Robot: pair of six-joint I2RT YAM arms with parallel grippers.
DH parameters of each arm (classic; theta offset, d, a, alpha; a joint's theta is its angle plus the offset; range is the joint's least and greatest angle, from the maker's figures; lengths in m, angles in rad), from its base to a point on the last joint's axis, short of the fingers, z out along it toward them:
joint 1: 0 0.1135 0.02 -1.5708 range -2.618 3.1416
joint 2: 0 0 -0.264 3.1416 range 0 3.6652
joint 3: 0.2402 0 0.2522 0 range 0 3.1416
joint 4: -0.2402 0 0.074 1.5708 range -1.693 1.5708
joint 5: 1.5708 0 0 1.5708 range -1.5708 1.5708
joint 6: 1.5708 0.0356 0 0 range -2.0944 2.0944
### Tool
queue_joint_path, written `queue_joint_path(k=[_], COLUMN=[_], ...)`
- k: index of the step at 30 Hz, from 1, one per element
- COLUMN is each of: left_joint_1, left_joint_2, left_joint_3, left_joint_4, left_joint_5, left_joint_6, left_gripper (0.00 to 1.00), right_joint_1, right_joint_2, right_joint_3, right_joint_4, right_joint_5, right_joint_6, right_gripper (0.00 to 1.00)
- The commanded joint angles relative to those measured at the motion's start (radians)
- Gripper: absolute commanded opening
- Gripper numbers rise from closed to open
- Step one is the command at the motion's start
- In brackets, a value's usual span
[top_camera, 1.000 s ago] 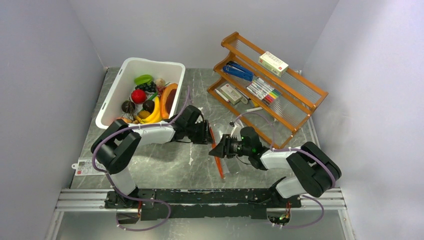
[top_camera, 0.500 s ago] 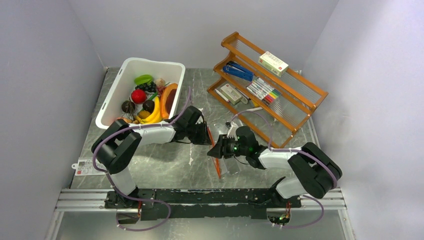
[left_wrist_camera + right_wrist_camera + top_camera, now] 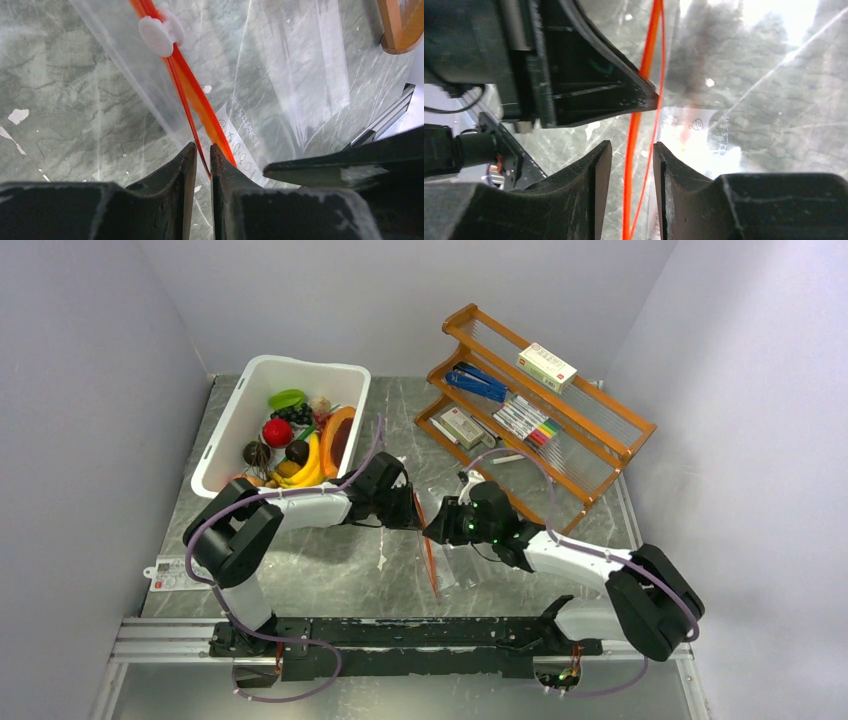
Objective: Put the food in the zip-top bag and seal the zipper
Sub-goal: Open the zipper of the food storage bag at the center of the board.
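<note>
The clear zip-top bag (image 3: 458,562) lies on the table between my grippers, its orange-red zipper (image 3: 428,552) running toward the near edge. My left gripper (image 3: 412,510) is shut on one thin lip of the zipper (image 3: 192,102), just below the white slider tab (image 3: 157,35). My right gripper (image 3: 434,530) is open, and both orange strips (image 3: 636,125) pass between its jaws without touching them. The food sits in the white bin (image 3: 225,445): banana bunch (image 3: 308,465), red fruit (image 3: 277,432), grapes (image 3: 295,414), orange-rimmed slab (image 3: 338,438).
A wooden rack (image 3: 575,455) with markers, blue tools and small boxes stands at the back right. A small white card (image 3: 170,572) lies near the front left edge. Grey walls close in on both sides.
My right gripper has moved slightly away from me, up along the zipper to just beside the left gripper. The zipper strip has shifted slightly left. The left arm has barely moved.
</note>
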Motion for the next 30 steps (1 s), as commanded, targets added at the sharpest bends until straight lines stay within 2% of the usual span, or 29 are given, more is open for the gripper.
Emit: queue_joint_path(k=[1, 7, 16, 21, 24, 27, 30], left_joint_1=[-0.009, -0.011, -0.014, -0.018, -0.018, -0.018, -0.017], left_joint_2=[0.017, 0.017, 0.022, 0.022, 0.019, 0.003, -0.02], left_joint_3=[0.017, 0.022, 0.028, 0.028, 0.035, 0.039, 0.027], left_joint_4=[0.003, -0.001, 0.005, -0.005, -0.019, -0.023, -0.01], left_joint_5=[-0.012, -0.008, 0.001, -0.008, -0.015, -0.019, -0.025], left_joint_6=[0.004, 0.003, -0.009, -0.015, -0.01, -0.008, -0.012], left_gripper=[0.17, 0.17, 0.16, 0.16, 0.16, 0.16, 0.16], right_joint_1=[0.023, 0.049, 0.112, 0.128, 0.129, 0.13, 0.129], right_joint_2=[0.064, 0.113, 0.241, 0.264, 0.27, 0.273, 0.286], right_joint_3=[0.042, 0.054, 0.132, 0.148, 0.157, 0.159, 0.157], right_joint_4=[-0.097, -0.085, -0.129, -0.164, -0.183, -0.156, -0.113], right_joint_5=[0.076, 0.083, 0.211, 0.305, 0.363, 0.346, 0.3], right_joint_6=[-0.01, -0.013, -0.035, -0.042, -0.063, -0.084, -0.084], right_gripper=[0.37, 0.37, 0.36, 0.28, 0.19, 0.13, 0.13])
